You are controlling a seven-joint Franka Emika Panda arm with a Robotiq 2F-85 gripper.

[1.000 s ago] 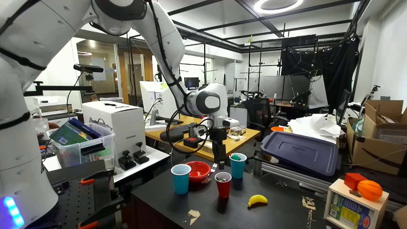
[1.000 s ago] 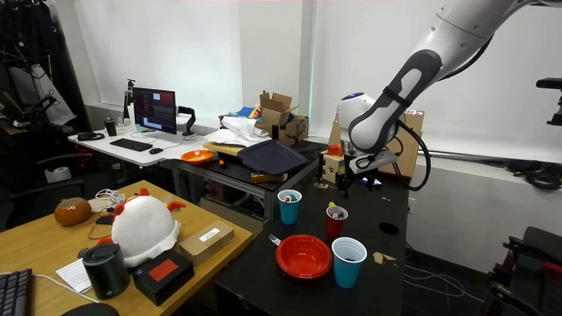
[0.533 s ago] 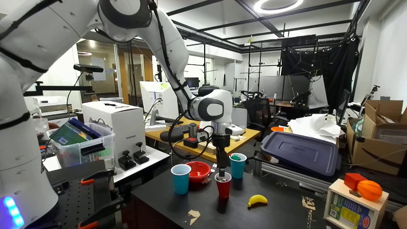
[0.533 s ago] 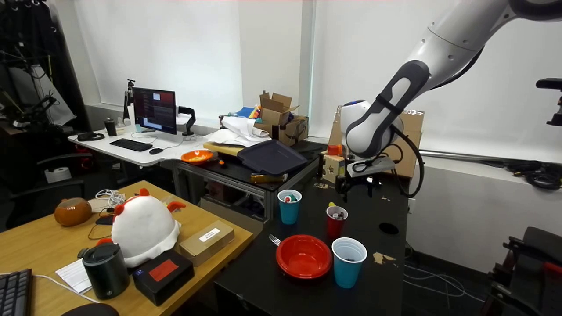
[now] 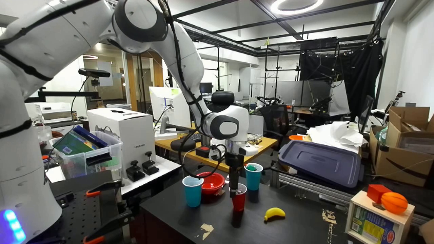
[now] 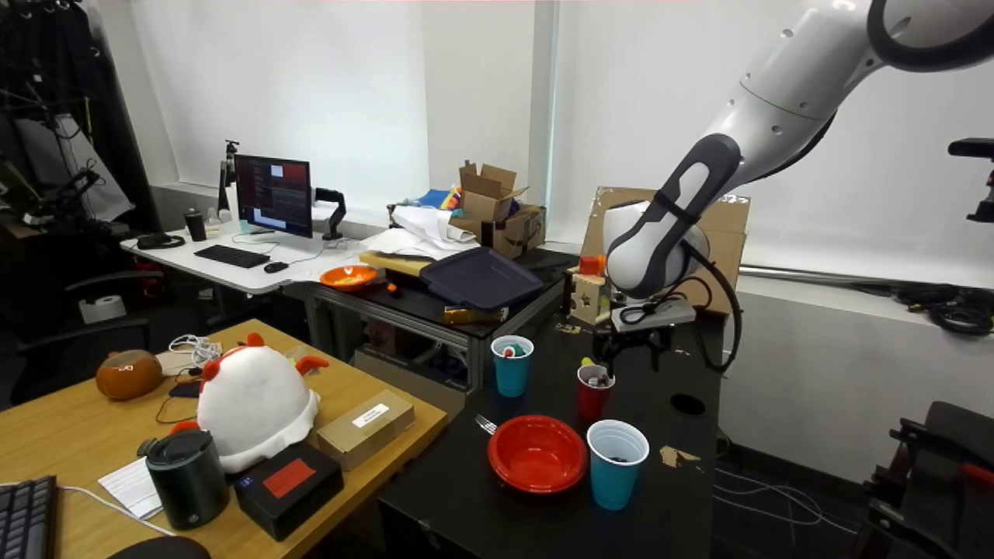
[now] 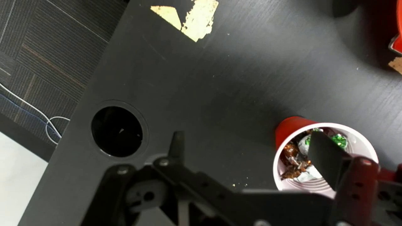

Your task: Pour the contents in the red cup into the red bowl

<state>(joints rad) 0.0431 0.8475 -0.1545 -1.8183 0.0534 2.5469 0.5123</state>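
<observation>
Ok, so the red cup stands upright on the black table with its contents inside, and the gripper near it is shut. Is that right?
Not shut: the wrist view shows the gripper near the red cup open, fingers wide apart. The cup does stand upright on the black table with its contents inside.

Wrist view: end effector partly blurred, cut off by bottom edge, covering part of red cup and its contents; red bowl mostly beyond right edge. Exterior view: yellow banana mostly hidden behind red cup; dark bits inside light-blue cup too small to identify. In both exterior views: arm cut off by picture edges.
</observation>
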